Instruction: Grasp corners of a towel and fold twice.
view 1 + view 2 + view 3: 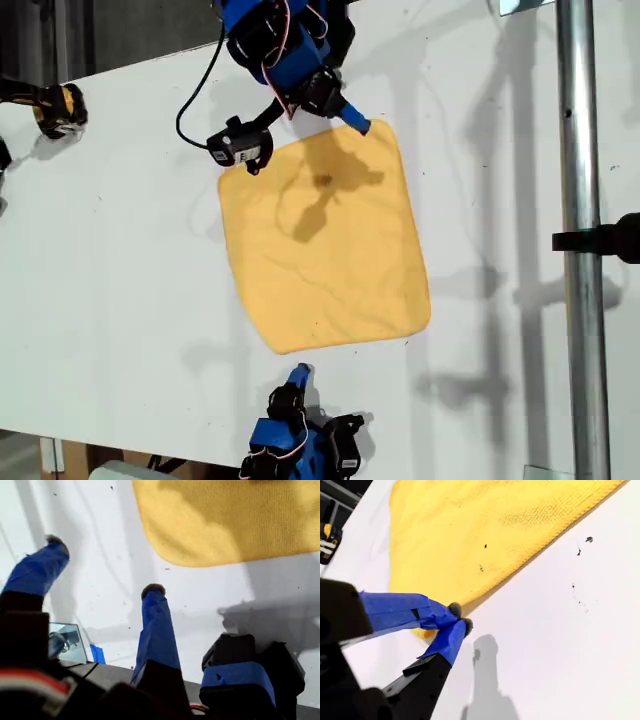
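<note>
The towel [325, 240] lies flat and unfolded on the white table [120, 260], fuzzy yellow-orange, bare tabletop all round it. My second gripper [459, 618] pinches narrow at the edge by one rounded corner [385, 130]. My first gripper [102, 567] gapes wide just short of another corner [200, 555].

Bright, even light falls on the white table [120, 260]. Arm shadows lie dark on the towel [325, 240] and soft, doubled on the table toward the exterior view's right. Wrist views blur near the lens; first wrist view is hazy.
</note>
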Available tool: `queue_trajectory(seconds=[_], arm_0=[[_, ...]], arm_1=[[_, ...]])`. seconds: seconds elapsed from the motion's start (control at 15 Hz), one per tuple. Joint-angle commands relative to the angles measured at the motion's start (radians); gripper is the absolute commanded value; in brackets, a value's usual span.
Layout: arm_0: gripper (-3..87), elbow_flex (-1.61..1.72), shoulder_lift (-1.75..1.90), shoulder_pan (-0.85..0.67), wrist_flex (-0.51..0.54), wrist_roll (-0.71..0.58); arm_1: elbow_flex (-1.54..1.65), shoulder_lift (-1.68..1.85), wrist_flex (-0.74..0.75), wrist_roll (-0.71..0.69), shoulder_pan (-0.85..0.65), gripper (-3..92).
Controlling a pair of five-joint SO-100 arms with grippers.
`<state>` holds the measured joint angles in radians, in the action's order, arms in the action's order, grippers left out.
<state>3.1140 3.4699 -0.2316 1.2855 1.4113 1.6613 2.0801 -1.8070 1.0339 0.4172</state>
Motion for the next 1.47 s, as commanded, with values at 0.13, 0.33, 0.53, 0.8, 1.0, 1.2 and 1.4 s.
queue_trajectory(seconds=[0.13,0.33,0.53,0.8,1.0,1.2,1.4], arm_0=[[-1.0,0.006,0.008,-0.006,0.006,0.006],[-1.0,0.006,0.008,-0.006,0.006,0.005],[-1.0,0.006,0.008,-0.006,0.006,0.005],[-1.0,0.006,0.008,-0.003,0.006,0.005],[-1.0,0.006,0.008,-0.003,0.006,0.009],[-1.0,0.006,0.008,0.0,0.006,0.014],[-1.0,0.006,0.008,0.0,0.006,0.017]], arm_1=[[0.198,0.081,0.137,-0.003,0.003,38.9],[0.436,0.135,0.307,0.021,0.014,38.6],[0.62,0.163,0.44,0.052,0.014,38.2],[0.765,0.166,0.568,0.078,0.037,37.7],[0.788,0.087,0.624,0.081,0.046,38.0],[0.788,-0.021,0.689,0.074,0.037,38.0],[0.788,-0.106,0.727,0.074,0.009,36.8]])
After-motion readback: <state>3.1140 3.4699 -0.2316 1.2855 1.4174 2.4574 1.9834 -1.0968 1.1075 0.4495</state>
